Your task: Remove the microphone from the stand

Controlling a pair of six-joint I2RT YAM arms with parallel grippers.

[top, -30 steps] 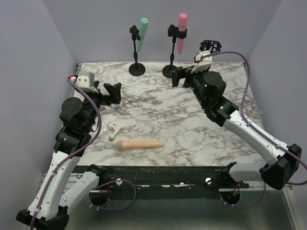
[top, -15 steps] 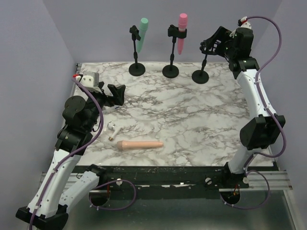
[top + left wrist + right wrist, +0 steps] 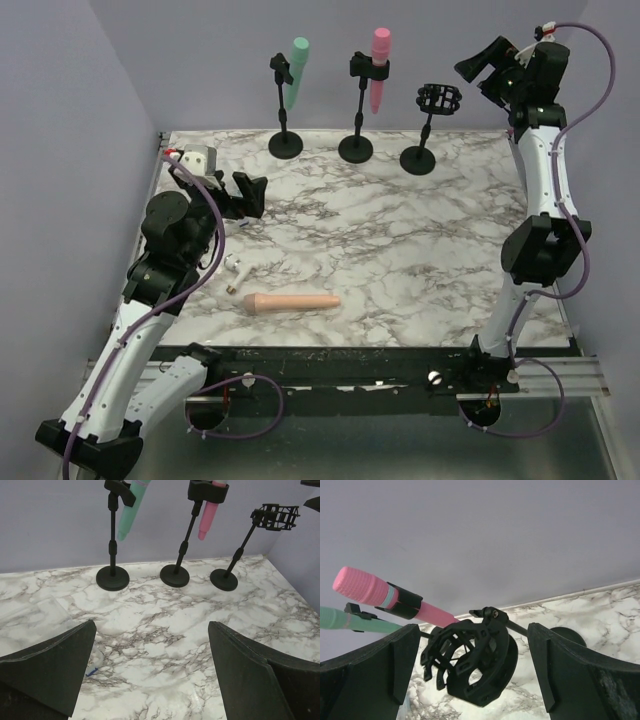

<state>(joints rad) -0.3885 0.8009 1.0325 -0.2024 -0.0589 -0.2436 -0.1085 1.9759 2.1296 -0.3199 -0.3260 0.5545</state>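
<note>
Three black stands line the back of the marble table (image 3: 400, 250). The left stand (image 3: 286, 145) holds a green microphone (image 3: 296, 70), and the middle stand (image 3: 356, 149) holds a pink microphone (image 3: 380, 65). The right stand ends in an empty shock mount (image 3: 440, 98). A peach microphone (image 3: 295, 302) lies flat near the front. My right gripper (image 3: 480, 65) is open and empty, raised just right of the shock mount (image 3: 470, 662), which sits between its fingers (image 3: 580, 675) in the right wrist view. My left gripper (image 3: 248, 195) is open and empty, raised at the left and facing the stands (image 3: 175, 575).
A small white object (image 3: 238, 268) lies on the table between my left arm and the peach microphone. Purple walls close in the back and both sides. The pink microphone (image 3: 385, 597) and green microphone (image 3: 350, 621) show beyond the shock mount in the right wrist view.
My right arm has swung from over the table by the middle stand to the back right, past the empty shock mount. My left gripper has shifted slightly forward and right.
</note>
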